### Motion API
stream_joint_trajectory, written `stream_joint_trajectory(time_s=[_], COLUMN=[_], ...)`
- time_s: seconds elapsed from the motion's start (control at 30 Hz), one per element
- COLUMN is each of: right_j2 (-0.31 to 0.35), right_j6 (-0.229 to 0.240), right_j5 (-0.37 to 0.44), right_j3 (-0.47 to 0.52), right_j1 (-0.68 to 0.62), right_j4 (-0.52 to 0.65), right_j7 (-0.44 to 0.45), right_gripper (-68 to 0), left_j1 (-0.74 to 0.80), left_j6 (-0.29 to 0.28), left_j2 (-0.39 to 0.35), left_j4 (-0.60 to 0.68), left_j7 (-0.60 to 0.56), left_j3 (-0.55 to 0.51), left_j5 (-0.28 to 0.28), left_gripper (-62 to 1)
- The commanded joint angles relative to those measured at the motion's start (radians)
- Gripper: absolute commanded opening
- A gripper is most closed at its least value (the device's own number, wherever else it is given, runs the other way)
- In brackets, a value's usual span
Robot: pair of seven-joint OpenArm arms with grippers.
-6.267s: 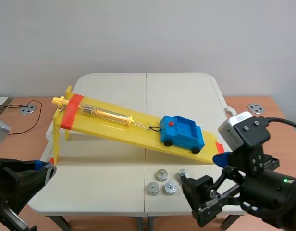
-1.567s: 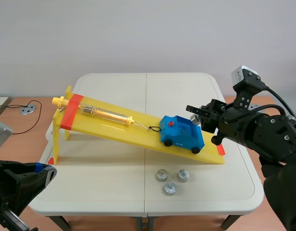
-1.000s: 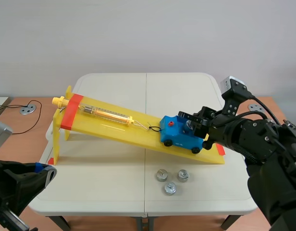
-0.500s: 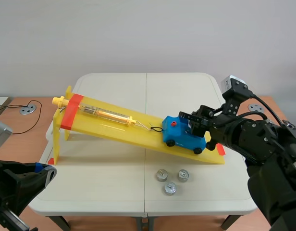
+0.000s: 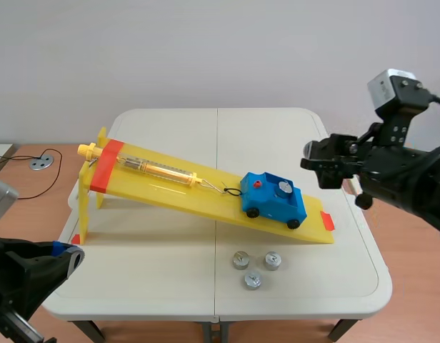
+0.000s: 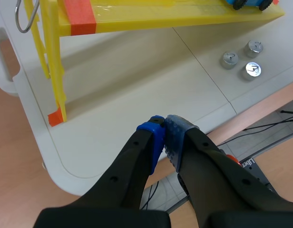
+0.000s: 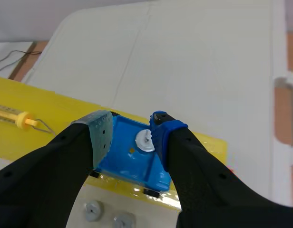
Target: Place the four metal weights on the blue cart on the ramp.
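The blue cart [image 5: 272,198] stands low on the yellow ramp [image 5: 163,182], hooked to a spring scale [image 5: 156,169]. One metal weight [image 5: 283,189] lies in its bed, also seen in the right wrist view as the weight [image 7: 145,141] in the cart [image 7: 127,159]. Three weights [image 5: 253,267] sit on the table in front of the ramp; the left wrist view shows these weights [image 6: 241,59] too. My right gripper [image 5: 318,163] hangs open above and right of the cart, its fingers [image 7: 102,135] empty. My left gripper [image 6: 163,129] is shut on nothing off the table's near left corner.
The ramp's tall end stands on yellow legs [image 5: 84,207] at the table's left. A black cable and a metal disc [image 5: 40,163] lie on the wooden desktop at far left. Another disc [image 5: 381,161] lies behind my right arm.
My right gripper has let the weight go into the cart's bed, then lifted up and back to the right, open. The cart has shifted slightly on the ramp.
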Motion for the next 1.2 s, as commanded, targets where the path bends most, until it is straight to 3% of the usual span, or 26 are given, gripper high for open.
stream_joint_trajectory(time_s=[0.0,0.23,0.43,0.73,1.17], right_j2=[0.085,0.195,0.244,0.241,0.138], right_j6=[0.064,0.064,0.063,0.039,-0.030], right_j5=[0.089,0.087,0.032,-0.141,-0.332], right_j3=[0.003,0.003,0.002,-0.098,-0.304], right_j1=[-0.008,-0.171,-0.288,-0.291,-0.140], right_j4=[0.145,0.273,0.323,0.265,0.035], right_j7=[0.100,0.074,0.074,0.152,0.232], right_gripper=[-46.8,-46.8,-46.9,-46.9,-44.1], left_j1=[-0.020,-0.020,-0.019,-0.020,-0.019], left_j6=[-0.020,-0.020,-0.020,-0.020,-0.020], left_j2=[0.008,0.008,0.008,0.008,0.008], left_j4=[0.066,0.066,0.066,0.066,0.066], left_j7=[-0.096,-0.096,-0.096,-0.096,-0.096], left_j3=[-0.012,-0.012,-0.012,-0.012,-0.012], left_j5=[-0.074,-0.074,-0.074,-0.074,-0.074], left_gripper=[-57.8,-57.8,-57.7,-57.7,-57.7])
